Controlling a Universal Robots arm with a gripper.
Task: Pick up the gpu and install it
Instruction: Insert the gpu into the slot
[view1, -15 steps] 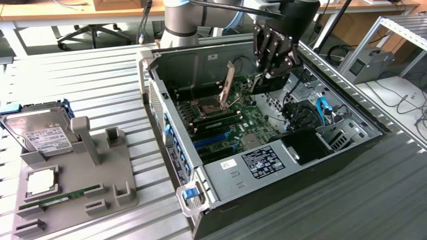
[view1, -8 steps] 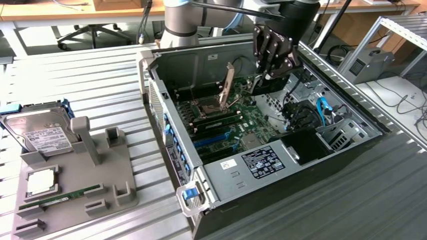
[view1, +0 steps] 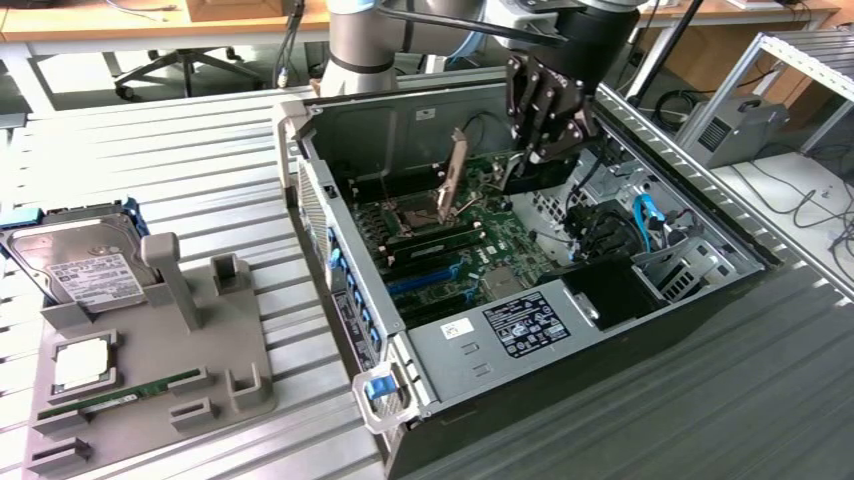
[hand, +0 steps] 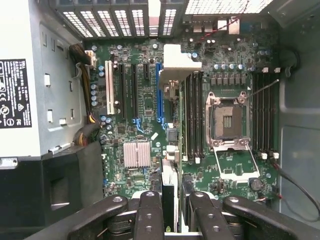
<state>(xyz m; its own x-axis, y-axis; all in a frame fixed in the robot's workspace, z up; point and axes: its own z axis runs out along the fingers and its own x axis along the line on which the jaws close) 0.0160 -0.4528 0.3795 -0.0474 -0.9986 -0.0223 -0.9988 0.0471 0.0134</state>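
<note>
Black fingers (hand: 150, 210) of the gripper (hand: 175, 215) pinch the gpu (hand: 169, 185) by its two faces, holding it on edge inside the open case (view1: 441, 350), above the motherboard (hand: 145, 105). In the wrist view the card appears as a thin dark strip running away from the jaws, with its pale bracket (hand: 177, 62) pointing toward the vented rear wall (hand: 125, 20). The card is not seated yet. It hangs clear of the board, with its edge just beside the blue slot (hand: 159, 92) and apparently a little to the socket (hand: 227, 120) side of it. The job now looks like one of alignment, not force. The card's length should be brought parallel to the blue slot and its edge connector squarely over the slot's opening. The bracket should line up with a gap in the rear wall before any descent. A straight, slow, vertical push would suit, since a tilted card could catch the slot's lip or scrape the memory slots (hand: 192, 115) close alongside. The grip should be kept firm, because a card slipping between the pads would throw the connector off line. Whether the slot's latch stands open cannot be told. In the exterior view, the arm reaches down into the case near its back wall, well apart from the grey stand (view1: 160, 370) on the table.
</note>
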